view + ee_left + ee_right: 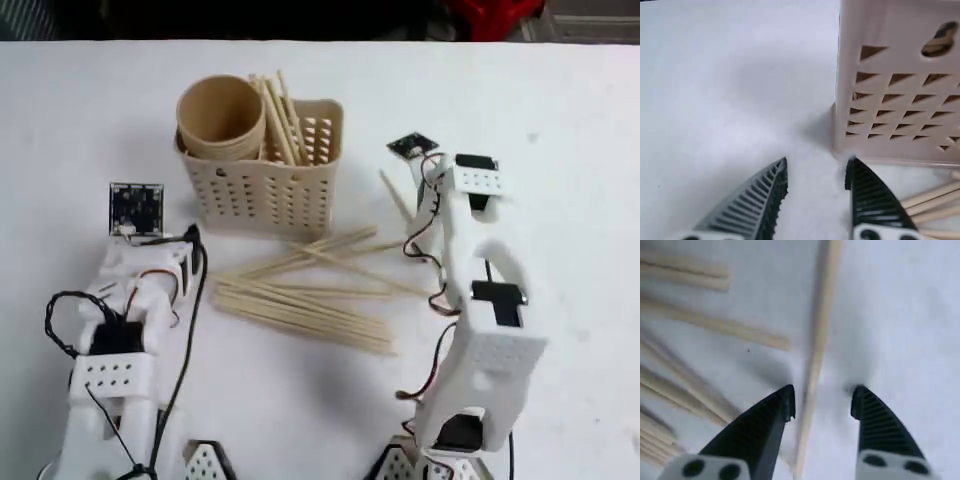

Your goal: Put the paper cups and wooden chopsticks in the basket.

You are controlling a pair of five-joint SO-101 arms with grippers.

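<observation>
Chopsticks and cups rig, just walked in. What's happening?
The paper cups and a few chopsticks already stand in the basket. A loose pile of chopsticks lies on the table in front of it. The right gripper is open, straddling a single chopstick apart from the pile. The left gripper is open and empty, low beside the basket's corner.
</observation>
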